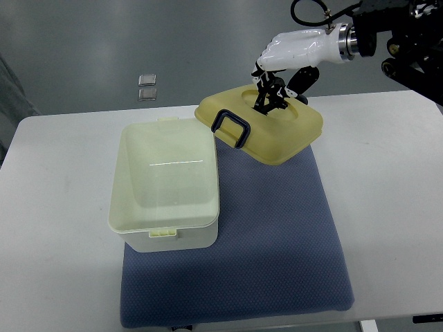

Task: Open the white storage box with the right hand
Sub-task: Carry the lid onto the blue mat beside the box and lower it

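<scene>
1. Right hand (294, 52), reaching in from upper right, dark fingers (271, 95) curled onto the yellowish lid (277, 128), held tilted above the blue mat (277, 242).
2. White storage box (166, 238) standing open on the mat's left part, interior bare, atop the white counter (55, 207).
3. Black handle (232, 128) at the lid's near-left edge.

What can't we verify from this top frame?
- Top view: the white right robot hand covers its contact with the pale yellow plastic lid, so the exact grip is unclear.
- The lid's underside faces away; whether its far edge touches the white table is hidden.
- The open white storage box hides the blue-grey mat beneath it.
- Two small grey squares on the floor: too small to identify.
- Left arm: out of frame.
</scene>
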Robot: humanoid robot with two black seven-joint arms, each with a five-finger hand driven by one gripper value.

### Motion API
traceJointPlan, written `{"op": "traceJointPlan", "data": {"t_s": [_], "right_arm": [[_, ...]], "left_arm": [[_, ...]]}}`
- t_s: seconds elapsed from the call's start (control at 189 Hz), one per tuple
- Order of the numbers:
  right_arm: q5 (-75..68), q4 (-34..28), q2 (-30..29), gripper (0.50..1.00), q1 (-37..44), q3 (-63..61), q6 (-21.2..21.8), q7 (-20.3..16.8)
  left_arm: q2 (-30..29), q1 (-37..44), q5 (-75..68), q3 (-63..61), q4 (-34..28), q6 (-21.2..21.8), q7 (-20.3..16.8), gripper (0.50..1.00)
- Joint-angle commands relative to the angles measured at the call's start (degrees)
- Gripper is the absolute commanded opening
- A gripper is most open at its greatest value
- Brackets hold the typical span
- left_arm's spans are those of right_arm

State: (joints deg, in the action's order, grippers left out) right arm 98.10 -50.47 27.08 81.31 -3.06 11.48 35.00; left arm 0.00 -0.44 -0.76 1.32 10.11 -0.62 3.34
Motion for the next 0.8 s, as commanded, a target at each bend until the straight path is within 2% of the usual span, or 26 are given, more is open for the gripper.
{"op": "traceJointPlan", "data": {"t_s": [0.0,0.503,0.794], "right_arm": [[0.1,0.0,0.7,0.5,-1.7,0.1,-0.6,0.0],[0.4,0.0,1.0,0.5,-7.4,0.5,-4.1,0.0],[0.4,-0.1,1.8,0.5,-8.8,1.7,-4.3,0.0]], "left_arm": [[0.0,0.0,0.1,0.0,0.0,0.0,0.0,1.0],[0.0,0.0,0.0,0.0,0.0,0.0,0.0,1.0],[0.0,0.0,0.0,0.0,0.0,0.0,0.0,1.0]]}}
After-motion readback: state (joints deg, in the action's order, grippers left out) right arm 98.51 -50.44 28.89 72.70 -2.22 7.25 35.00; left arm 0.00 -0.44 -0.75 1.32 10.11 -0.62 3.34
